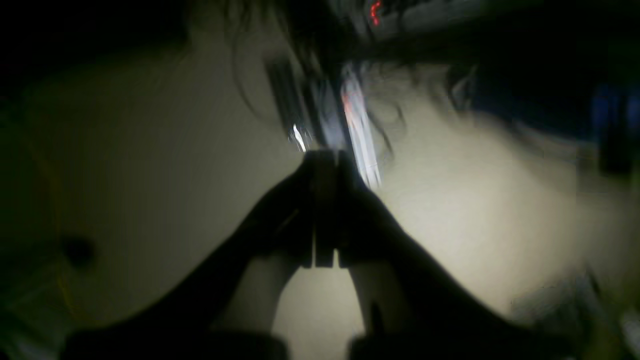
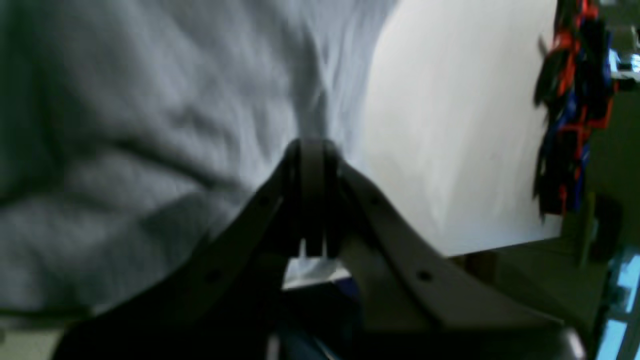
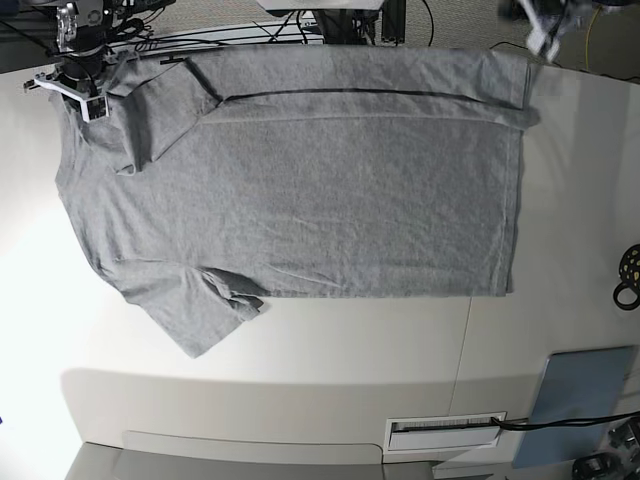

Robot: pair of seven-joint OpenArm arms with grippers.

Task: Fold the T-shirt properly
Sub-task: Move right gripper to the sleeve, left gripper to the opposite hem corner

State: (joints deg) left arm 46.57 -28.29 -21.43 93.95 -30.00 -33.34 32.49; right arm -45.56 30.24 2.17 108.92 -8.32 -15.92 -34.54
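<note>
The heather-grey T-shirt [image 3: 320, 190] lies spread plain side up on the white table [image 3: 300, 360]. Its far edge is folded over along a dark seam line. My right gripper [image 3: 75, 88] is at the shirt's far left corner by the folded sleeve. In the right wrist view its jaws [image 2: 312, 150] are together, and the grey cloth [image 2: 150, 125] lies below the empty tips. My left gripper [image 3: 545, 30] is blurred, just past the shirt's far right corner. In the dark left wrist view it [image 1: 325, 157] is shut with nothing between the fingers, and the shirt does not show.
A flat grey-blue pad [image 3: 585, 400] lies at the near right corner. A black ring-shaped object [image 3: 630, 275] sits at the right edge. A white slotted plate [image 3: 445, 432] is on the near edge. Cables [image 3: 330, 20] run behind the table. A red-blue-black bundle [image 2: 570, 110] hangs past the table edge.
</note>
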